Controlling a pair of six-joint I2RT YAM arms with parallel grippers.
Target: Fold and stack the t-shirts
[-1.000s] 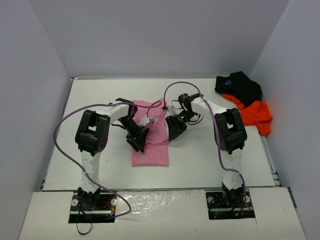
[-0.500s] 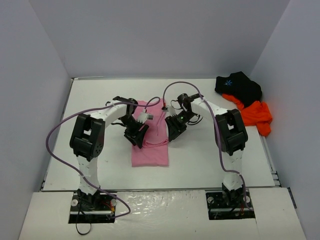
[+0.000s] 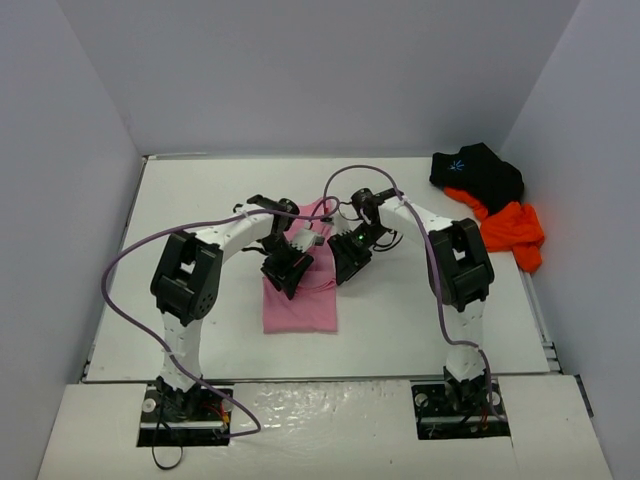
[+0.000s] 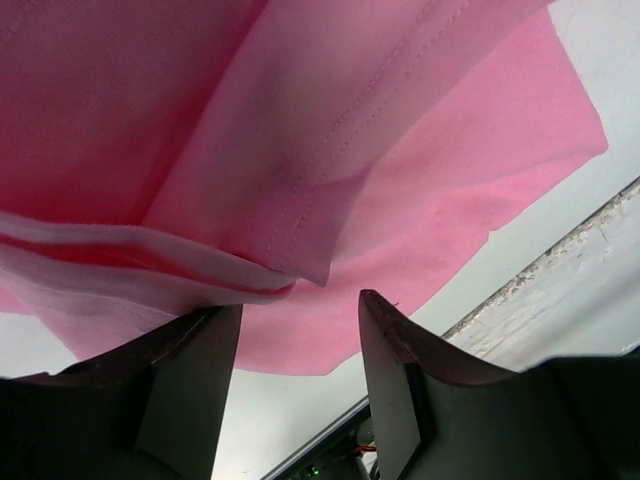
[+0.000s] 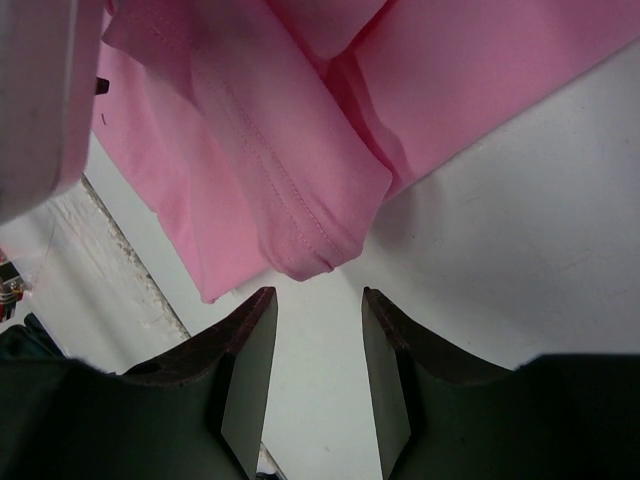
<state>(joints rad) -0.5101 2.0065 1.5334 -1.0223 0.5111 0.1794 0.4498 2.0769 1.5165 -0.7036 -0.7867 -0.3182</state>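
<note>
The pink t-shirt [image 3: 300,310] lies partly folded as a narrow strip in the middle of the table, its far end bunched between the two grippers. My left gripper [image 3: 287,268] hovers over the strip's left side, open; in the left wrist view [image 4: 295,305] a doubled pink edge [image 4: 230,275] sits just above its fingertips, not clamped. My right gripper [image 3: 348,258] is open at the strip's right edge; in the right wrist view [image 5: 318,295] a rolled pink fold [image 5: 300,235] lies just beyond the fingertips. The black t-shirt [image 3: 478,172] and the orange t-shirt [image 3: 510,228] lie crumpled at the far right.
White walls close in the table [image 3: 180,320] on three sides. The black and orange heap lies against the right wall. Purple cables [image 3: 130,260] loop over both arms. The arm bases stand at the near edge.
My left gripper has moved only slightly over the pink t-shirt's upper part. The right gripper has stayed nearly in place. The pink cloth between them lies about as before.
</note>
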